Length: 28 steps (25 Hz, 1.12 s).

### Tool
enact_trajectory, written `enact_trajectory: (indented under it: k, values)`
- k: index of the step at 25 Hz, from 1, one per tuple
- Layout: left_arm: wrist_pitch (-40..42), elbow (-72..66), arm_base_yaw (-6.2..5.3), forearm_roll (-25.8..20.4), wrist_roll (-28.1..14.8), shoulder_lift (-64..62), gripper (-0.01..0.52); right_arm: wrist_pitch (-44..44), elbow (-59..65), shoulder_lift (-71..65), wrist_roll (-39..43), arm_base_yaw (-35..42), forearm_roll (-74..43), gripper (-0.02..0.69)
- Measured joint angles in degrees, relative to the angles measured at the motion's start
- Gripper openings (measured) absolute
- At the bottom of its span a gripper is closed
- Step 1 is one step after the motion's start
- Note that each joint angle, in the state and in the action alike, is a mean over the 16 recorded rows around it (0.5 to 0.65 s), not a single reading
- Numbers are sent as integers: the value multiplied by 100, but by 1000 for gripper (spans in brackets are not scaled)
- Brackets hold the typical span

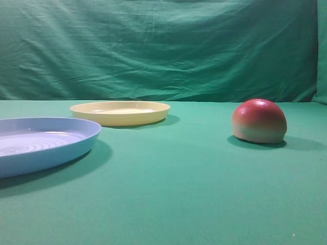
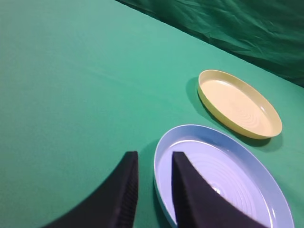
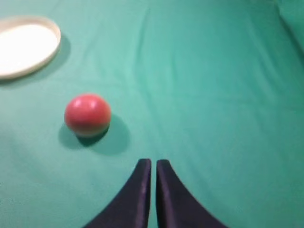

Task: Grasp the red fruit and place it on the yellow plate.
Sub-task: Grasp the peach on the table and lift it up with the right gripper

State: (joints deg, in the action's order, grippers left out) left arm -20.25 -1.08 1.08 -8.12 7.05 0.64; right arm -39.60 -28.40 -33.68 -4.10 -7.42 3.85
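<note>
The red fruit (image 1: 259, 120) sits dome-up on the green cloth at the right, alone and untouched. The yellow plate (image 1: 120, 112) lies empty at the back left of the middle. No gripper shows in the high view. In the right wrist view my right gripper (image 3: 153, 161) is shut and empty, hovering above the cloth with the red fruit (image 3: 87, 114) ahead and to its left, and the yellow plate (image 3: 23, 45) at the far upper left. My left gripper (image 2: 154, 154) stands open with nothing between its fingers, above the near rim of a blue plate; the yellow plate (image 2: 240, 104) lies beyond.
A light blue plate (image 1: 41, 143) with concentric ridges lies at the front left, close beside the yellow one; its rim (image 2: 223, 135) shows under my left fingers. A wrinkled green curtain (image 1: 163, 46) closes the back. Green cloth covers the table.
</note>
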Motion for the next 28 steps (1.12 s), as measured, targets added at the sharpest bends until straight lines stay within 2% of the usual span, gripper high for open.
enact_trajectory:
  k: [7, 17, 21, 28]
  values:
    - [0, 0, 0, 0, 0, 0, 157, -693, -749, -1556, -438, -198, 277, 0]
    - [0, 0, 0, 0, 0, 0, 157, -388, -1665, -3510, -578, -1097, 391, 18]
    - [0, 0, 0, 0, 0, 0, 157, -256, -2112, -4243, -684, -1392, 302, 113]
    - [0, 0, 0, 0, 0, 0, 157, -5, -2733, -5299, -927, -1514, 234, 391]
